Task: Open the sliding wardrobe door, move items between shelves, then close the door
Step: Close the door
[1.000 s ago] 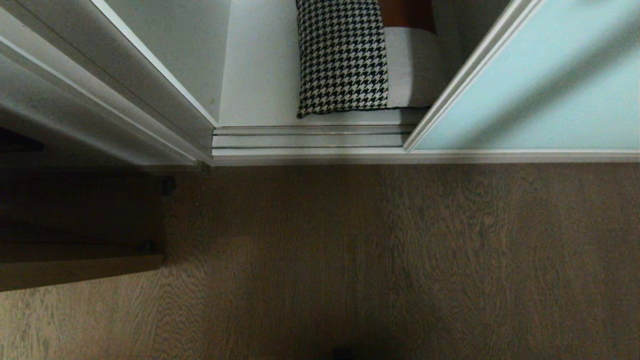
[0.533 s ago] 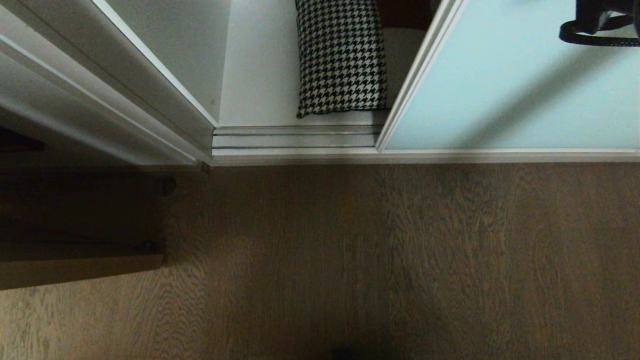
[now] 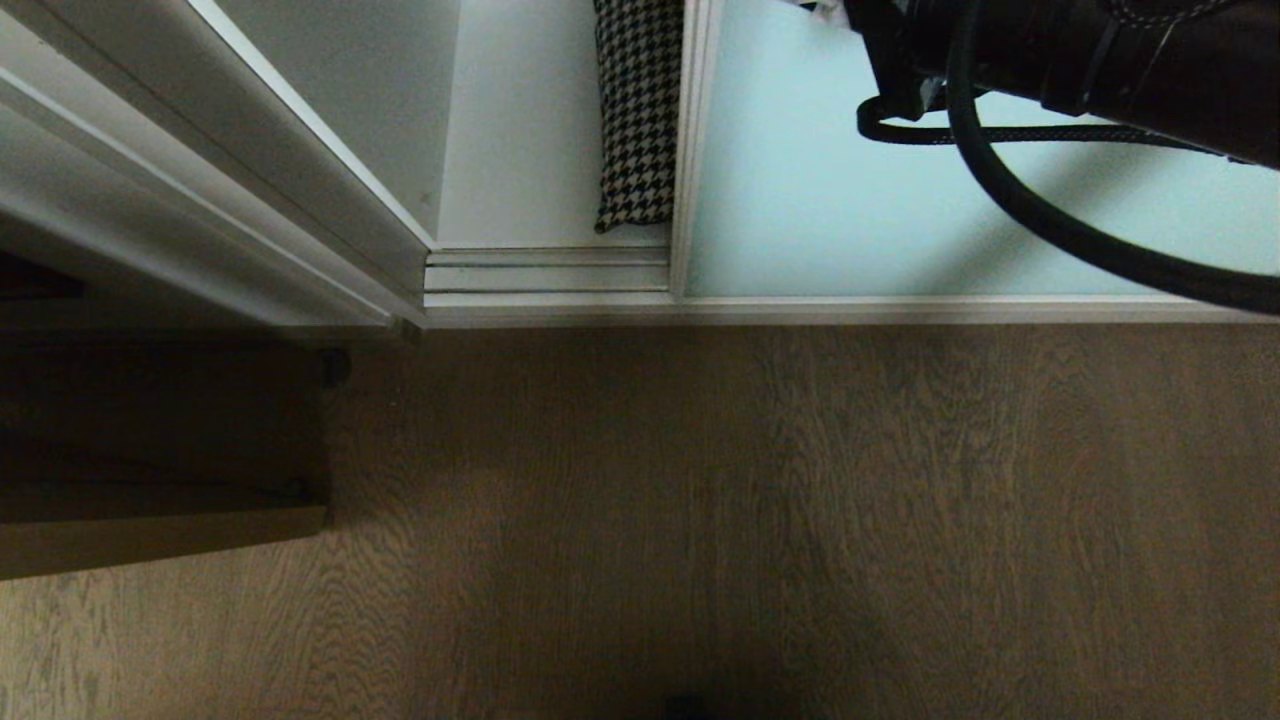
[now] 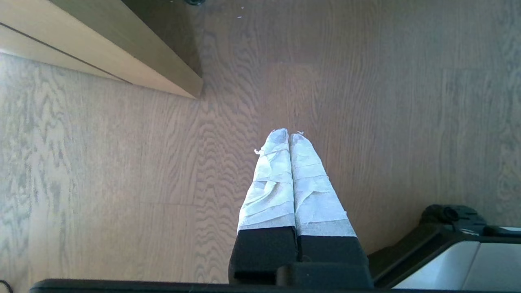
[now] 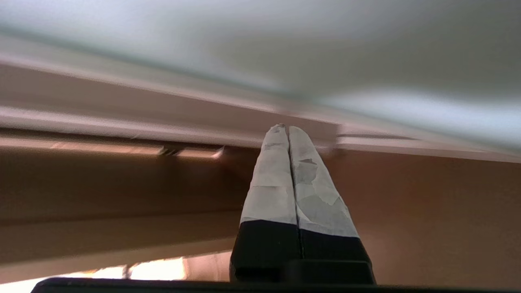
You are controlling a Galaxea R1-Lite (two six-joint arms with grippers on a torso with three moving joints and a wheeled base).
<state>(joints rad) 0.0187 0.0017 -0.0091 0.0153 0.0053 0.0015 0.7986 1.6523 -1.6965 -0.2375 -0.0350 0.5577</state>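
The pale aqua sliding wardrobe door [image 3: 850, 220] covers most of the opening, leaving a narrow gap at its left edge. Through that gap a strip of the houndstooth cushion [image 3: 638, 110] stands on the white shelf [image 3: 520, 150]. My right arm [image 3: 1080, 50] reaches in from the upper right in front of the door glass; its fingertips are out of the head view. The right gripper [image 5: 288, 129] is shut and empty, pointing along the door's lower frame [image 5: 163, 118]. My left gripper [image 4: 289, 134] hangs shut and empty over the wooden floor.
A ridged silver-white floor track [image 3: 545, 275] runs under the gap. The white-grey side wall panel [image 3: 250, 170] bounds the wardrobe on the left. A wooden furniture piece [image 3: 150, 540] stands on the floor at the left. My base [image 4: 447, 248] shows beside the left gripper.
The sliding door has moved left, hiding most of the cushion. My right arm has come into the head view from the upper right and moved left with it. The left arm is still.
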